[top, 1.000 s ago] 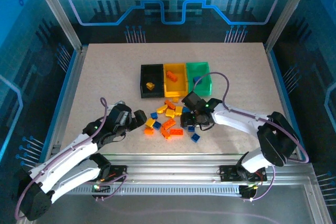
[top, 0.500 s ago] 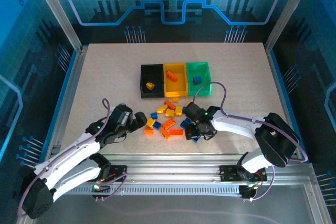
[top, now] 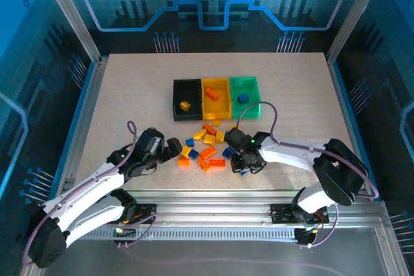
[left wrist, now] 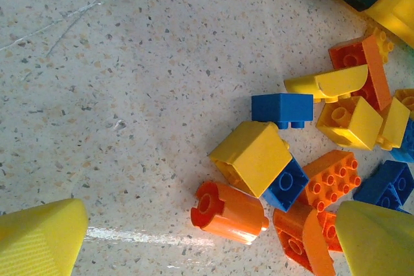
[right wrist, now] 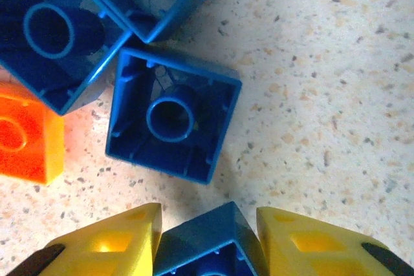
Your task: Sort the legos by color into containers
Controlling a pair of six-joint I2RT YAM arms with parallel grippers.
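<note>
Blue brick (right wrist: 206,244) sits clamped in the right gripper (right wrist: 208,216), at the right edge of the legos (top: 206,147) heaped on the worktop (top: 129,95). The left gripper (left wrist: 207,221), spread wide, hovers at the heap's left edge, with the containers (top: 202,98) just beyond.

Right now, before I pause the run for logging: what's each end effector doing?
Left end effector: open, holding nothing.
Right end effector: closed on a small blue plastic brick.

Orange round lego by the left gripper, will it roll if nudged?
Probably: the orange round lego lies on its curved side, so a push could roll it. It looks rigid and glossy, so it may slip from a loose pinch.
</note>
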